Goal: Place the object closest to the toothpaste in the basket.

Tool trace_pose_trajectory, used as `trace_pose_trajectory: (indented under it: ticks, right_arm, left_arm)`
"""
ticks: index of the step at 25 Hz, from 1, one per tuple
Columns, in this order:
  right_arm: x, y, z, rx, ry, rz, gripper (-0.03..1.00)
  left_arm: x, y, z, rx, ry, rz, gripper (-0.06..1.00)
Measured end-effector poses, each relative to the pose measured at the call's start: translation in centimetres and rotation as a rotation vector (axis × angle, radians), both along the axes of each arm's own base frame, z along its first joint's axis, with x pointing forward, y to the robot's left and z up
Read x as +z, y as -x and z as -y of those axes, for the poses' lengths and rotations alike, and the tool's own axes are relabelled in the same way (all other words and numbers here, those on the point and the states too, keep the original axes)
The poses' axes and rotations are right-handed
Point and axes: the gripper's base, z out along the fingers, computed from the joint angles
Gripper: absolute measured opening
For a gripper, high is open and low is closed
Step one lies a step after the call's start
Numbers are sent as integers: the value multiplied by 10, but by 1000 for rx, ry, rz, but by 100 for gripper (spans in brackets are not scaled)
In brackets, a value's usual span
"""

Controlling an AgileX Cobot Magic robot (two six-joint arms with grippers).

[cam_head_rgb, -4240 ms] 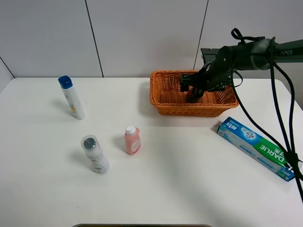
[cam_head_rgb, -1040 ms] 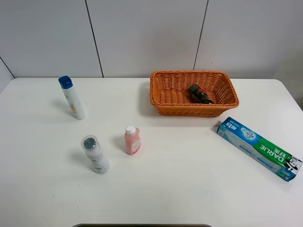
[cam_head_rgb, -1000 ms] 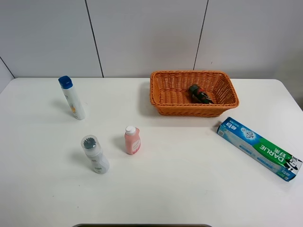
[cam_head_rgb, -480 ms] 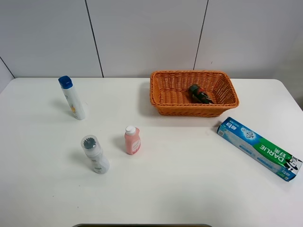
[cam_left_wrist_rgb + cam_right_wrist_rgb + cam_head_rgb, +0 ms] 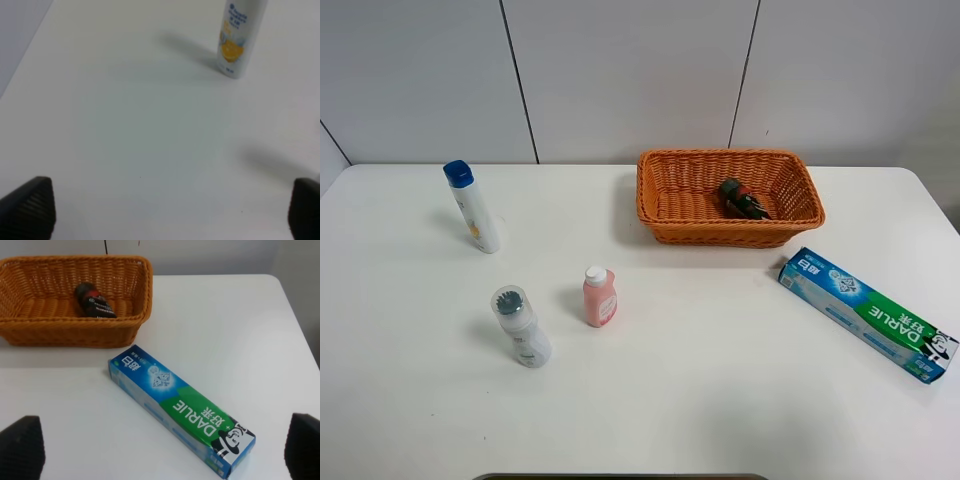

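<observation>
The blue and green toothpaste box [image 5: 865,313] lies flat on the white table at the right; it also shows in the right wrist view [image 5: 180,408]. The orange wicker basket [image 5: 651,205] stands at the back centre, with a small dark bottle with a red band [image 5: 742,199] lying inside it, also seen in the right wrist view [image 5: 94,301]. Neither gripper shows in the exterior view. My left gripper [image 5: 170,210] is open over bare table. My right gripper [image 5: 165,450] is open and empty, on the near side of the toothpaste box.
A white bottle with a blue cap [image 5: 472,206] stands at the left and shows in the left wrist view [image 5: 240,37]. A pink bottle [image 5: 599,296] and a clear-capped white bottle [image 5: 520,326] stand in the middle left.
About four seconds ago the right arm reached into the basket with the dark bottle. It has since withdrawn out of the exterior view, leaving the bottle in the basket. Nothing on the table moved in the last second.
</observation>
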Motion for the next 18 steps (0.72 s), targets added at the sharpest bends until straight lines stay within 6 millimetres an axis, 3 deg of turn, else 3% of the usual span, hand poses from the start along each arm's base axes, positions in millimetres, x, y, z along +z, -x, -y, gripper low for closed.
trace_pose_trajectory:
  ticks: [7, 12, 18]
  right_arm:
    - [0, -1, 3, -24, 31, 15, 99]
    - [-22, -12, 3, -21, 31, -69, 99]
    - [-24, -13, 2, -19, 28, -81, 99]
  left_arm:
    - [0, 0, 0, 0, 0, 0, 94]
    - [0, 0, 0, 0, 0, 0, 94]
    - [0, 0, 0, 0, 0, 0, 94]
